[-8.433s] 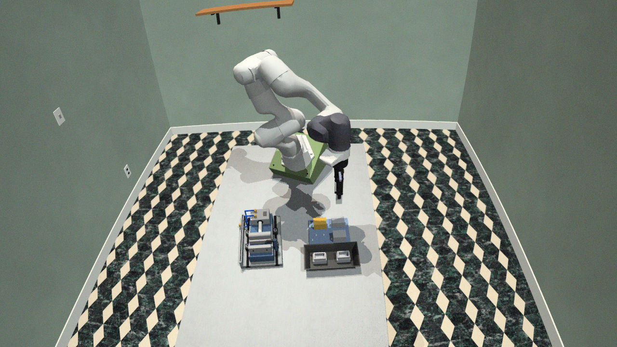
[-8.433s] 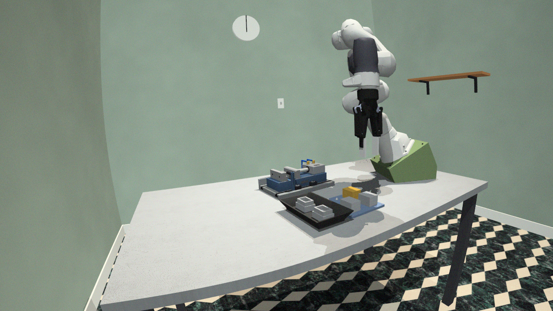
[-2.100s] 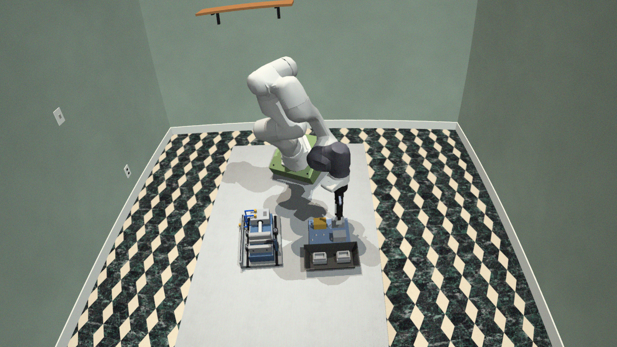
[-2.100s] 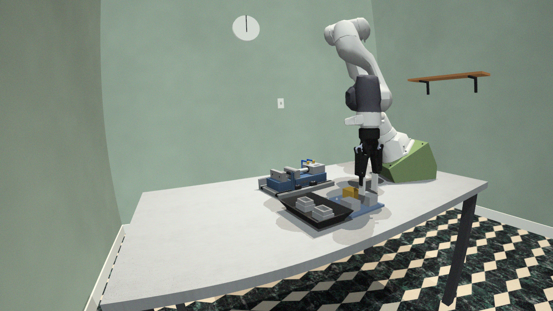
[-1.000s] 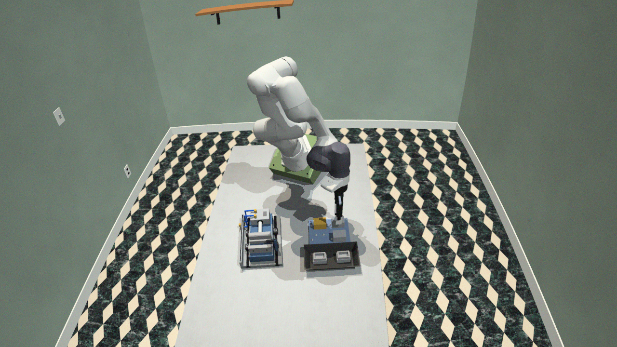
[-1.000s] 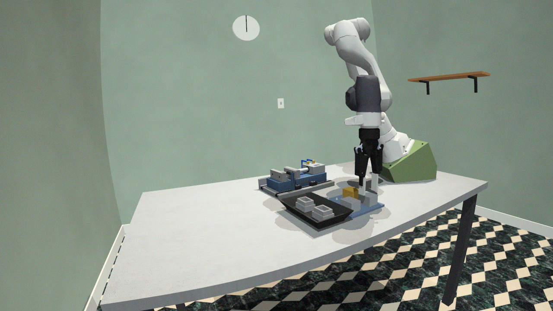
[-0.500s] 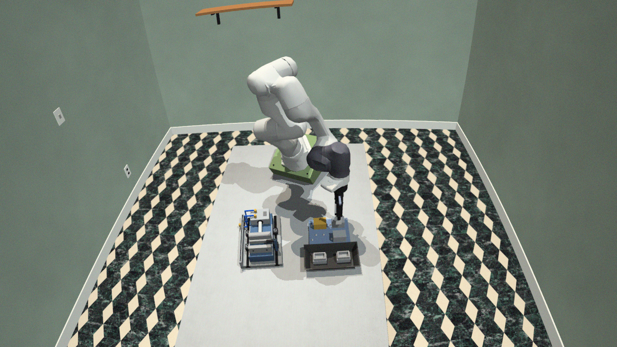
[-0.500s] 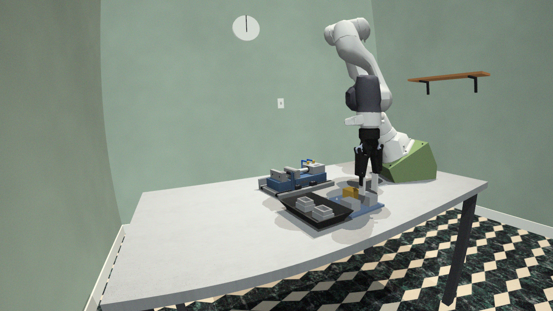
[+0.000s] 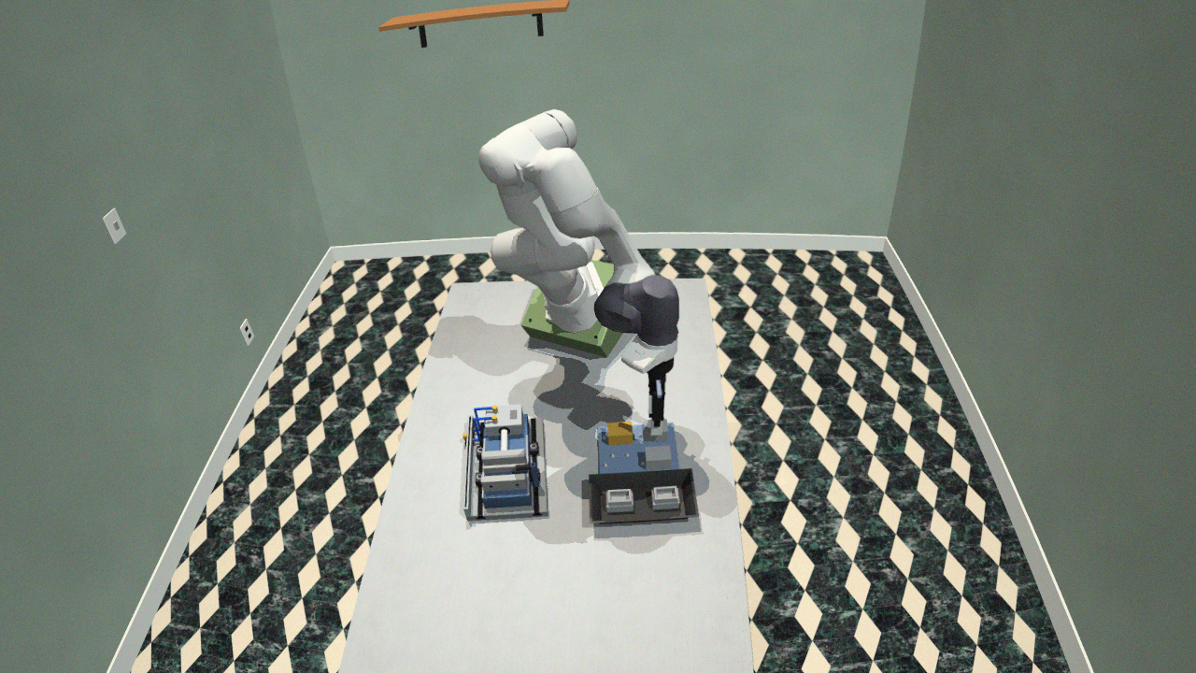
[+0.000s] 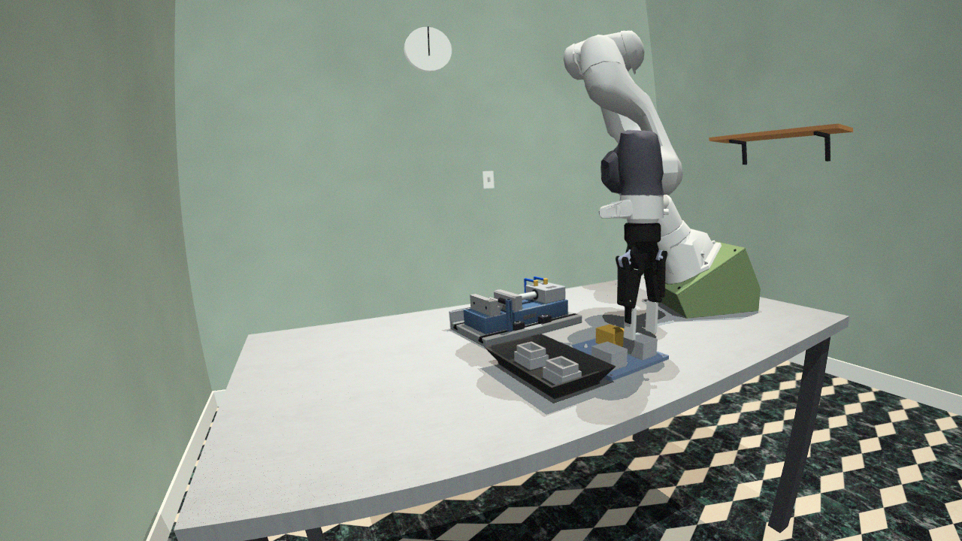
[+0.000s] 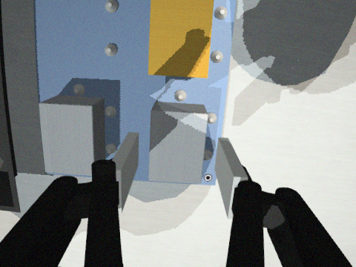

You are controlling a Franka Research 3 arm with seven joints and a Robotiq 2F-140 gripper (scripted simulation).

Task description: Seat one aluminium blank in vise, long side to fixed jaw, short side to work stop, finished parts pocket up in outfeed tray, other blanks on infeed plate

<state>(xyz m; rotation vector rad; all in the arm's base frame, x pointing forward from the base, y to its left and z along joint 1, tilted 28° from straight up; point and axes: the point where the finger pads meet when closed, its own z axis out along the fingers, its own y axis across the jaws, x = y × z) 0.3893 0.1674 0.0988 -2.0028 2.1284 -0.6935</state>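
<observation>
The blue infeed plate (image 11: 133,70) holds a brass blank (image 11: 180,33) and two aluminium blanks. My gripper (image 11: 177,151) points straight down over the plate's back right corner. It is partly open, and its fingers stand on either side of one aluminium blank (image 11: 178,145) with a gap on each side. The other aluminium blank (image 11: 67,139) lies to its left. In the top view the gripper (image 9: 658,422) hangs over the plate (image 9: 637,456), and the vise (image 9: 504,460) stands to the left. Two finished parts (image 9: 619,498) (image 9: 666,496) sit pocket up in the black outfeed tray (image 9: 642,495).
Round pins (image 11: 112,5) stick up from the plate around the blanks. The tray touches the plate's far side. The green robot base (image 9: 573,322) stands behind the plate. The table's right edge (image 10: 827,322) is close to the plate.
</observation>
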